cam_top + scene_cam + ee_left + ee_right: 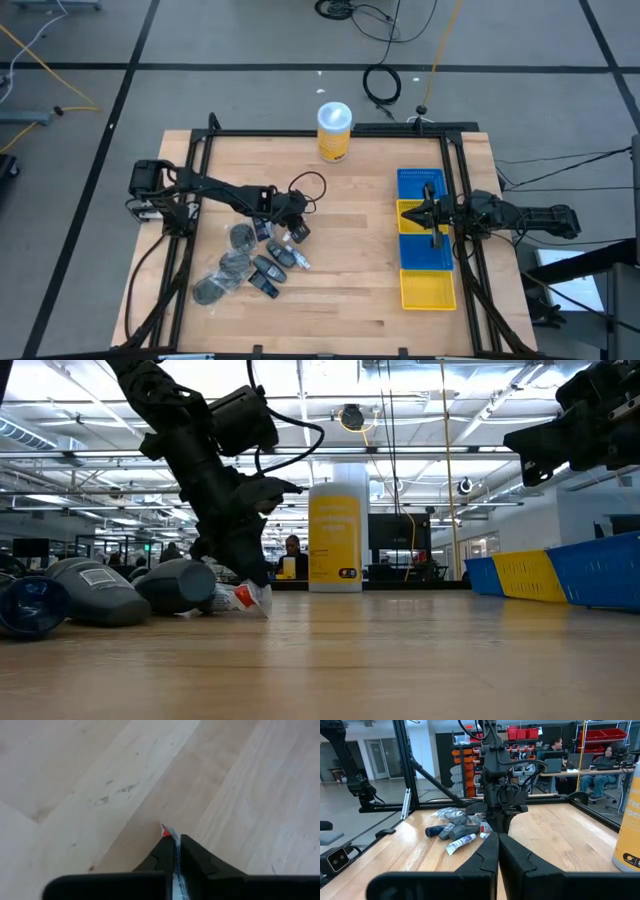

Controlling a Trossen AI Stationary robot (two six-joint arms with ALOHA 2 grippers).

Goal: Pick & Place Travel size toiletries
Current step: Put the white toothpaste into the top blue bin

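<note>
We see a big lab or workshop: shelves with red bins [600, 732], people at desks with computers [552, 765], cables on the floor [380, 85], bright ceiling lights [300, 375].

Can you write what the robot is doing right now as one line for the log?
left hand: shut on small tube, by toiletry pile | right hand: shut, empty, over blue bin

no legible text, canister [335, 526] label unreadable

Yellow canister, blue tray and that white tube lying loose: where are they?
Yellow canister [334, 140]: high view, its yellow side.
Blue tray [421, 184]: high view, bare far end.
White tube [461, 842]: right wrist view, middle of its body.
</note>
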